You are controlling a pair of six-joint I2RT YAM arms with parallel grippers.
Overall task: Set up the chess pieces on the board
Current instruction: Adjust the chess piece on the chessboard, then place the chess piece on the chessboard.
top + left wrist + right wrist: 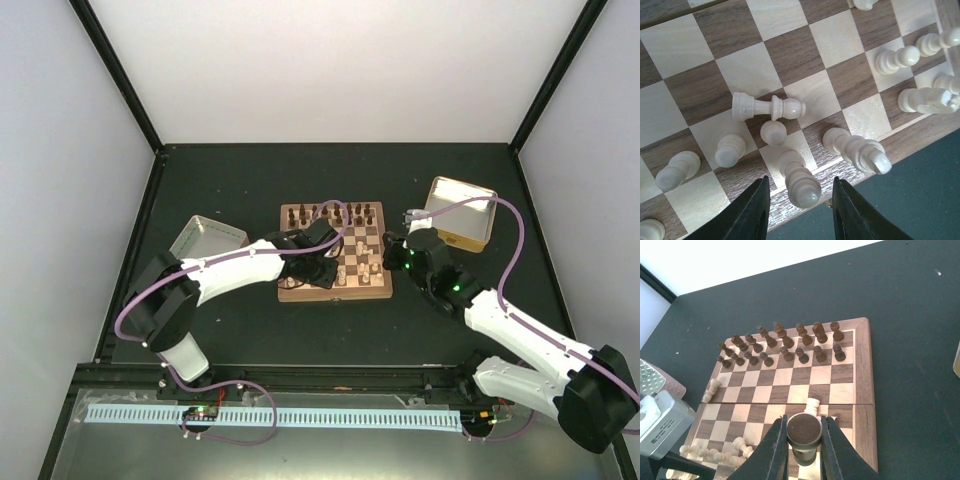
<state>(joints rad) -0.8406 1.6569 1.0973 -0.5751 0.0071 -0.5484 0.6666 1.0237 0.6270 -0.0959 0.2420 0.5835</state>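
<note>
The board [367, 216] lies mid-table, with several cream chess pieces [730, 150] standing on its near rows. One cream piece [767, 107] lies on its side. My left gripper [800, 178] is open at the board's near edge, its jaws on either side of an upright cream piece [801, 186] without touching it. My right gripper [803, 419] is shut on a chess piece [805, 431] whose dark felt base faces the camera, held above the board's right half [860, 390]. Another cream piece [812, 406] lies on its side just beyond it.
Dark brown pieces [780, 342] fill the board's two far rows. A grey tray [205, 240] sits left of the board and a cream box [460, 212] to its right. The left arm's white and black body [660, 422] reaches over the board's near-left corner.
</note>
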